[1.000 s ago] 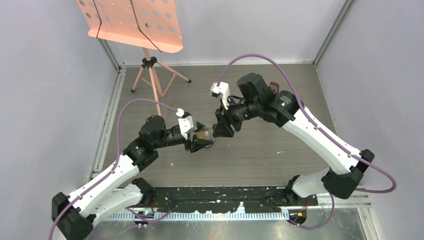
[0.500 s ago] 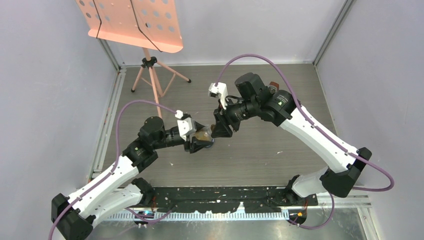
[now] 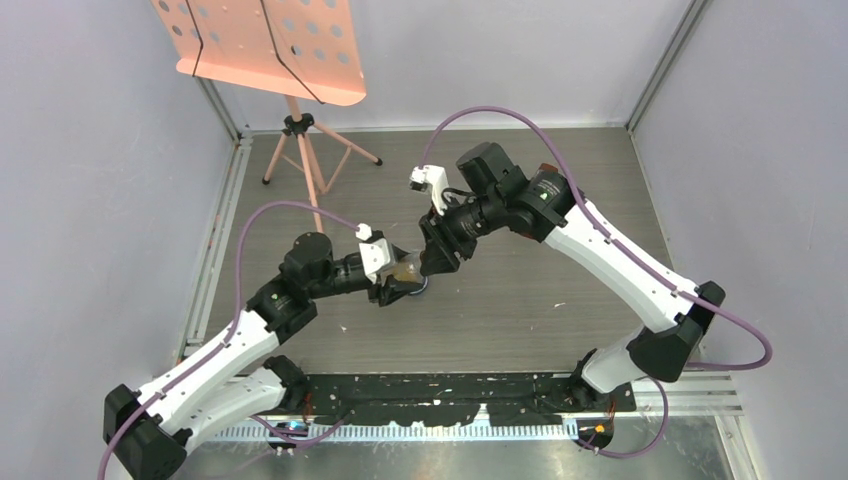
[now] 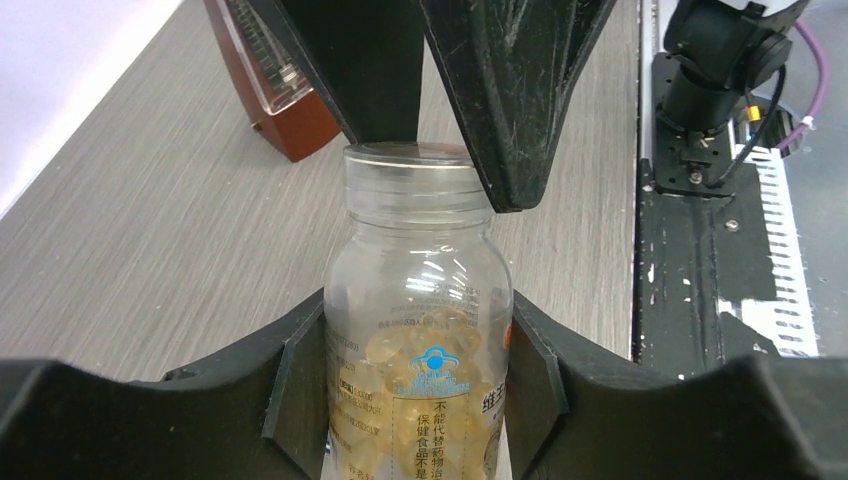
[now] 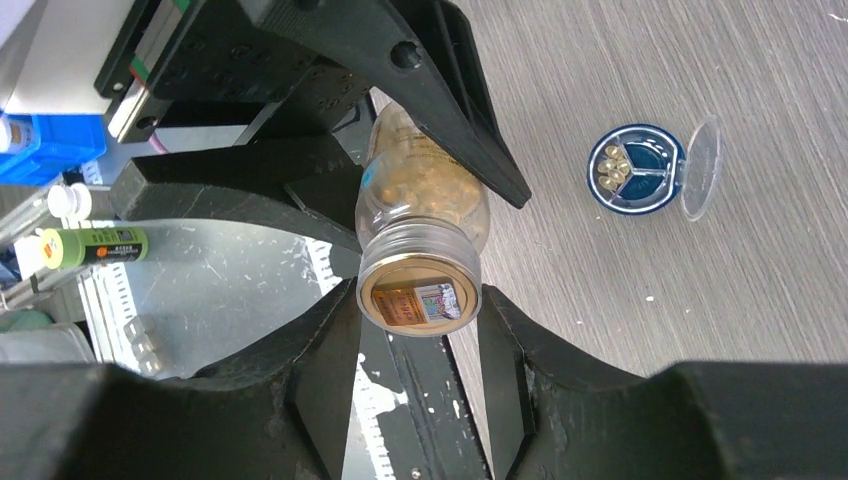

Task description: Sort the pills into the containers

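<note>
Amber-tinted clear bottle packed with yellowish pills sits mid-frame in the overhead view, off the bench. The left claw clamps its body and the right claw pinches its cap (a finger on each side). Blue dish lies at right of the right-wrist frame, clear lid flipped open, a few pills in one compartment.

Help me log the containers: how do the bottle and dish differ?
The bottle is held by the left pincer and right pincer; the dish lies on the table. The bottle is capped; the dish's lid is open. The bottle is tall, the dish shallow. Both hold yellowish pills.
</note>
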Controlling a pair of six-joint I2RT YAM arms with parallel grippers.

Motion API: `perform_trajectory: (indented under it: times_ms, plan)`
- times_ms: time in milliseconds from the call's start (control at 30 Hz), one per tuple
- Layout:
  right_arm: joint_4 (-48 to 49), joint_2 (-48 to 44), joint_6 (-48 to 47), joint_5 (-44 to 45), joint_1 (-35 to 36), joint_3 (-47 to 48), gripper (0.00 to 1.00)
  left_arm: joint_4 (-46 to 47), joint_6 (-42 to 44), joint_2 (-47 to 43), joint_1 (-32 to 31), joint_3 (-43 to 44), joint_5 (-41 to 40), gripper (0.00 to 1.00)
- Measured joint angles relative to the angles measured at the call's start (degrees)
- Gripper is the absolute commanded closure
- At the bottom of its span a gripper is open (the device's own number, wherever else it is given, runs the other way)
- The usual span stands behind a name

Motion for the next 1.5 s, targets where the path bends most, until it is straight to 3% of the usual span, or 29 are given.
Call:
perform_trajectory:
  times_ms: [300, 500, 567, 733, 833, 933, 1200, 1500]
  plan:
    - [1.75, 3.41, 14.56, 6.19, -0.85, 1.11, 0.67, 1.11, 0.09, 2.64, 0.2, -0.13, -6.91, 0.98]
    - [3.65, 5.25, 29.0, 10.49, -1.62, 1.42, 0.67, 8.07, 0.31, 3.76, 0.44, -3.56, -12.09, 0.98]
    - [4.17, 5.29, 33.97, 11.65, -1.79, 1.42, 0.61, 10.23, 0.68, 3.76, 0.44, -4.33, -13.18, 0.99]
    - [5.29, 5.31, 41.81, 12.59, -2.03, 1.42, 0.22, 12.11, 1.81, 3.69, 0.63, -4.7, -14.49, 1.0]
    - [7.26, 5.42, 43.87, 11.78, -1.73, 1.42, 0.1, 15.04, 2.01, 3.1, 0.24, -4.72, -14.29, 1.0]
    - [9.86, 5.05, 43.85, 10.6, -1.88, 0.87, 0.01, 16.7, 1.99, 2.21, 0.13, -4.72, -14.36, 1.0]
    - [14.08, -4.17, 36.98, 7.69, -6.71, -5.64, 0.0, 16.24, 1.95, 1.22, 0.13, -4.72, -13.9, 1.0]
    - [10.86, -7.76, 13.07, -1.79, -8.0, -1.46, 0.0, 8.35, 1.51, 1.03, 0.28, -2.84, -5.38, 1.0]
